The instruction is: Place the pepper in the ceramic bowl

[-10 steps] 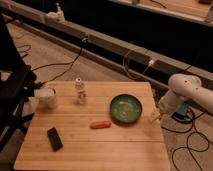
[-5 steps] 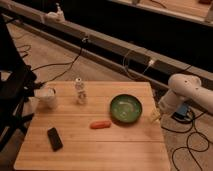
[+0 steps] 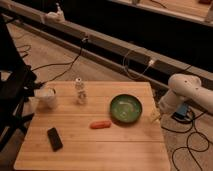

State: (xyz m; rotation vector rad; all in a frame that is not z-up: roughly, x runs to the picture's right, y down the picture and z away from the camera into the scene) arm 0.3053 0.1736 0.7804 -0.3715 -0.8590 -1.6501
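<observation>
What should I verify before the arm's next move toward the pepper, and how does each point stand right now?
1. Pepper reachable: ok, it lies bare on the table, apart from everything.
2. Ceramic bowl free to receive it: ok, nothing inside.
3. Gripper over the pepper: not ok, it sits at the table's right edge, beyond the bowl.
4. Gap between pepper and bowl: ok, nothing lies between them.
5. Black device, mug and small bottle out of the way: ok, all left of the pepper.

Orange-red pepper, green-glazed ceramic bowl, black device, white mug, pale jaws right of light-wood table
</observation>
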